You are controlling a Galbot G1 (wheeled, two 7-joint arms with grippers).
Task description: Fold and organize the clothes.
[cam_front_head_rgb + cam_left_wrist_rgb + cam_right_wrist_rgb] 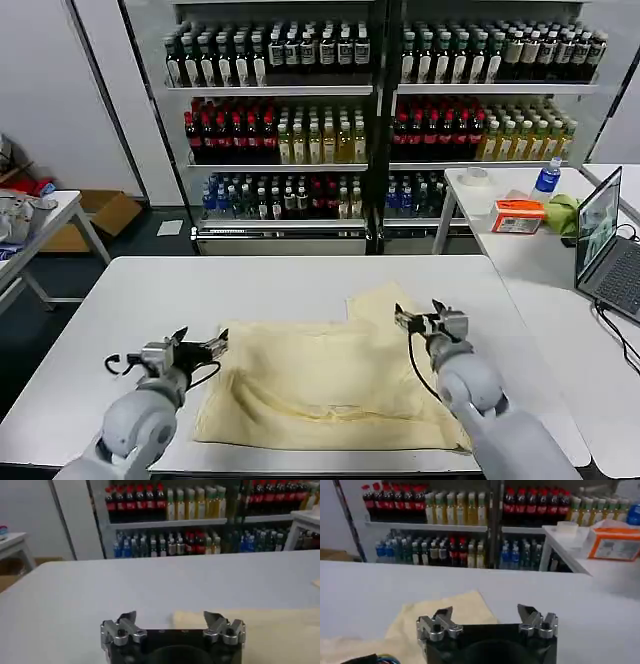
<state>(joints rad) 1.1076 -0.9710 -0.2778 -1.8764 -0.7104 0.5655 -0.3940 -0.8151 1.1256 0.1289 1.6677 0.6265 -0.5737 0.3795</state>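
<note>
I see the T-shirt [330, 385] lying wide across the table [150, 290] between both spread-fingered, empty grippers, left gripper [212, 347] at its far-left corner, right gripper [418, 320] over its sleeve.

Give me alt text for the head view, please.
A pale cream T-shirt lies partly folded on a white table, the left tool open at its left edge and the right tool open above its right side. Bottle-stocked shelves stand behind.

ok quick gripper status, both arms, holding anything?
Left gripper: open, empty, at the T-shirt's left edge.
Right gripper: open, empty, over the shirt's right side.
</note>
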